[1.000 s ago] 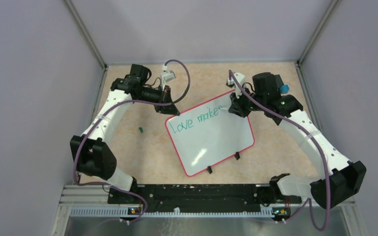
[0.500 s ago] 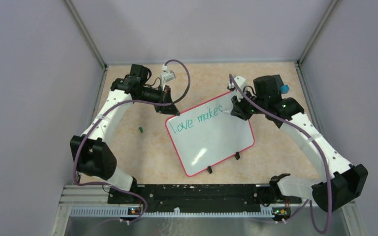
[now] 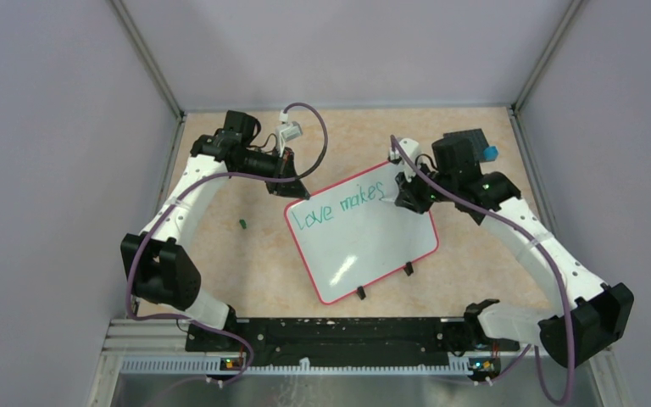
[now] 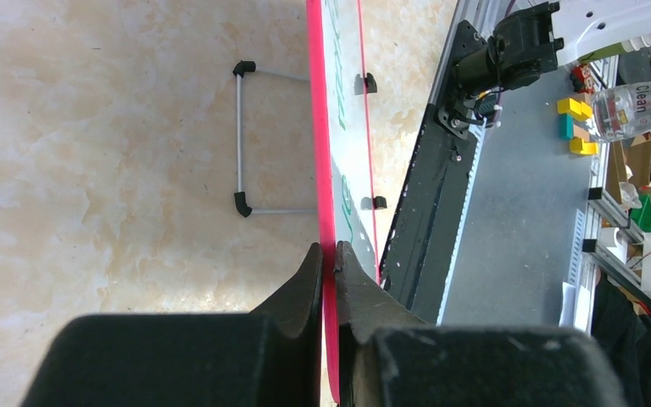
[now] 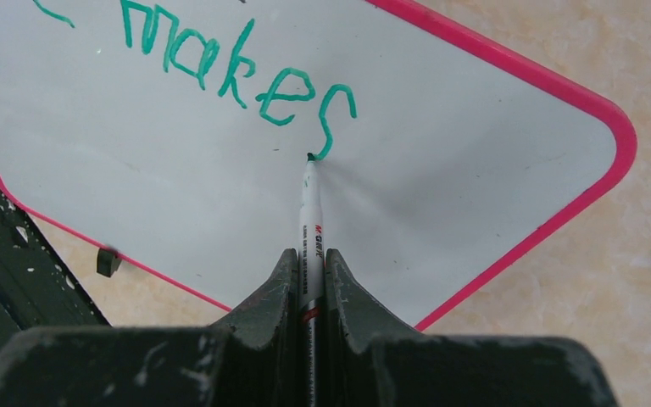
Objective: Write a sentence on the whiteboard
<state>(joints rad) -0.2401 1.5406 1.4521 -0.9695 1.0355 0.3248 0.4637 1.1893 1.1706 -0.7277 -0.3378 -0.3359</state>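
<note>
- Left arm: white link shells, black joint housings, purple cable looping alongside.
- Right arm: same white and black, its own purple lead, small blue block on the table behind the wrist.
- Left gripper and right gripper: matte black tapered fingers, the right's scuffed pale.

The green writing on the whiteboard has gained a final "s". The right gripper and its marker have shifted slightly nearer.

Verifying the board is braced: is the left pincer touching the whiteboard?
Touching. The left wrist view shows the left pincer closed on the whiteboard, one finger pressed against each side of its pink frame, with no gap.
</note>
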